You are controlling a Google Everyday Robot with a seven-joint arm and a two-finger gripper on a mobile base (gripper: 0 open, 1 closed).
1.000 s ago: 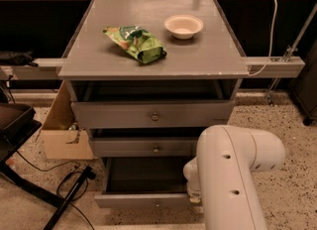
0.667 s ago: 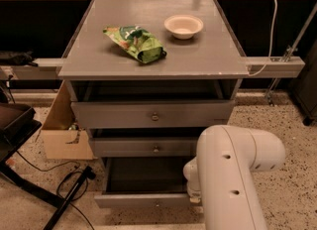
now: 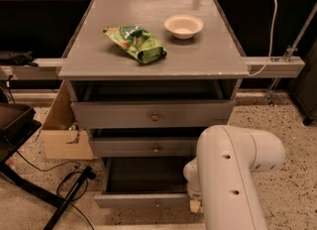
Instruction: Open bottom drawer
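A: Where is the gripper (image 3: 194, 204)?

B: Low down, below the front right corner of the tabletop (image 3: 208, 63), just beside the right end of the bottom drawer (image 3: 143, 200). The white arm (image 3: 233, 174) covers most of it, so I cannot tell whether it is wide, narrow or holding anything.

A: What has changed in the last second?

B: Little that I can make out, and whether the gripper has opened or closed I cannot tell. The arm sits where it did, and the bottom drawer is as far out as it was.

A: And how far is that?

B: Well forward of the tabletop's front edge, with its dark inside open to view. The middle drawer (image 3: 143, 147) above it sits further back.

A: So the task?

B: I judge it done, or nearly so; what remains is probably backing away.

A: Anything else disturbed?

B: No. The green bag (image 3: 134, 43) lies near the tabletop's middle, and the bowl (image 3: 184, 26) sits toward the back right corner.
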